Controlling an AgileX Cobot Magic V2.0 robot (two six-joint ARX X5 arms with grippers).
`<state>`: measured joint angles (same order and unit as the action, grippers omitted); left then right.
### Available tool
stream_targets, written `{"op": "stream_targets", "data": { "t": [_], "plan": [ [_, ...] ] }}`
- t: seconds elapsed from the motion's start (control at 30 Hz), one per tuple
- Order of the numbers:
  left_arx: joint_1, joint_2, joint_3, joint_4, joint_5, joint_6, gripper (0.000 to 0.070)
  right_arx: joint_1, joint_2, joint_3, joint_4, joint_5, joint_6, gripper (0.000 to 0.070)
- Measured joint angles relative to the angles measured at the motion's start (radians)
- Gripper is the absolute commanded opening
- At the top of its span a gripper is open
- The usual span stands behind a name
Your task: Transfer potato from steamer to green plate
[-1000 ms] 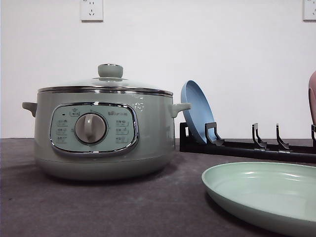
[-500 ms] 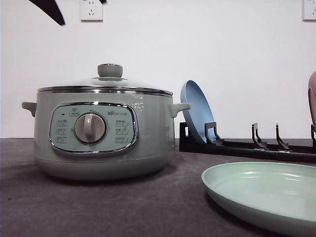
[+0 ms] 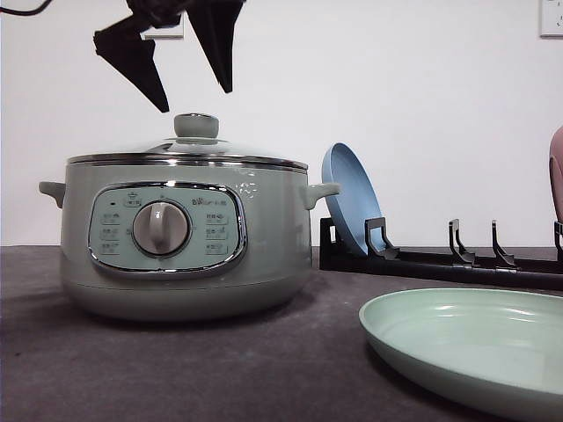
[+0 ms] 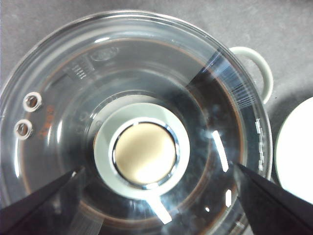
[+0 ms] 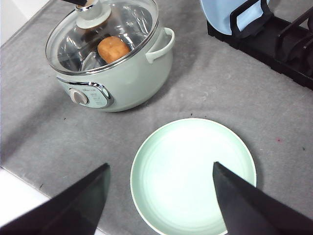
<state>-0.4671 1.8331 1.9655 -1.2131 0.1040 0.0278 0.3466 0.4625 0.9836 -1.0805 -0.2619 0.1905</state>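
Observation:
The sage-green steamer (image 3: 180, 237) stands on the left of the table with its glass lid (image 4: 146, 73) on. Through the lid I see the orange-brown potato (image 5: 113, 49) lying inside the pot. My left gripper (image 3: 195, 99) hangs open just above the lid's green knob (image 3: 196, 126), one finger on each side. In the left wrist view the knob (image 4: 142, 152) sits centred between the open fingers (image 4: 34, 205). The pale green plate (image 3: 475, 347) lies at the front right. High above the green plate (image 5: 193, 176), my right gripper (image 5: 160, 165) is open and holds nothing.
A black dish rack (image 3: 440, 259) runs along the back right, and a blue plate (image 3: 352, 198) stands upright in it. A pink object (image 3: 556, 171) shows at the right edge. The steamer's side handle (image 5: 164, 44) juts toward the rack. Grey cloth (image 5: 58, 132) covers the table.
My left gripper has come down into the front view from above and now hangs open right over the lid knob. Steamer, lid and plates have not moved.

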Motion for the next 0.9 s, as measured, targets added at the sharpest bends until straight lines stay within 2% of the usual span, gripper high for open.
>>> {"op": "stream_targets", "data": {
  "t": [0.27, 0.43, 0.77, 0.83, 0.9],
  "plan": [
    [0.0, 0.054, 0.001, 0.021, -0.037, 0.007, 0.0579, 0.0, 0.0, 0.0, 0.0, 0.0, 0.0, 0.0416],
    [0.0, 0.054, 0.003, 0.026, -0.039, 0.008, 0.0509, 0.0, 0.0, 0.0, 0.0, 0.0, 0.0, 0.0416],
    [0.0, 0.054, 0.003, 0.027, -0.039, 0.008, 0.0502, 0.0, 0.0, 0.0, 0.0, 0.0, 0.0, 0.0416],
    [0.0, 0.056, 0.003, 0.027, -0.038, 0.008, 0.0464, 0.0, 0.0, 0.0, 0.0, 0.0, 0.0, 0.0416],
    [0.0, 0.06, 0.003, 0.027, -0.038, 0.008, 0.0383, 0.0, 0.0, 0.0, 0.0, 0.0, 0.0, 0.0416]
  ]
}}
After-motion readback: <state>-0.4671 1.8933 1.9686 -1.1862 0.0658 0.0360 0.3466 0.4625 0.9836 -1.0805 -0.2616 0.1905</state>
